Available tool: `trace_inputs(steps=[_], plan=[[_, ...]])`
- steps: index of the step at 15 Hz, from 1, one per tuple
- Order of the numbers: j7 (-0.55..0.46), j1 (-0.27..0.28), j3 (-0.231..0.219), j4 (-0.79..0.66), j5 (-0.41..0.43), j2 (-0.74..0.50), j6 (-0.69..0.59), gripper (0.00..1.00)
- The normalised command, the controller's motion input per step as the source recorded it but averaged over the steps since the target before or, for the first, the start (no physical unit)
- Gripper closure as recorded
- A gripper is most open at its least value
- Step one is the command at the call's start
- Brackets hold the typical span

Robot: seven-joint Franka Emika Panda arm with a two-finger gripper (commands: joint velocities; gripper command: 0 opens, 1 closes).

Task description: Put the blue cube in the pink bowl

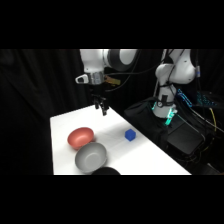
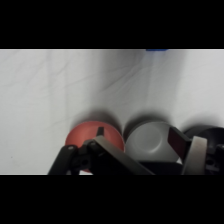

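Overhead, tool open, empty-handed.

Hand above table's far edge — blue cube right of pink bowl, apart.

The arm was glossy white with dark grey joints, a black gripper, and thin cables.

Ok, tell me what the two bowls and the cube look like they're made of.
Pink bowl: likely plastic, smooth and matte, uniform colour. Grey bowl: plastic or maybe metal, smooth with a faint sheen inside. Blue cube: solid, evenly coloured, perhaps plastic or painted wood; too small to tell.
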Motion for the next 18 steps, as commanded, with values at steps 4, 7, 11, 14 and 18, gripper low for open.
trace_inputs(steps=[4,7,11,14,18], plan=[[0.06,-0.003,0.043,-0.06,0.001,-0.07,0.01,0.00],[0.12,0.038,0.067,-0.25,0.007,-0.25,0.08,0.00],[0.19,0.063,0.061,-0.44,-0.004,-0.42,0.17,0.00],[0.19,0.068,0.051,-0.54,0.006,-0.47,0.26,0.00],[0.21,0.068,0.055,-0.52,-0.031,-0.40,0.33,0.00]])
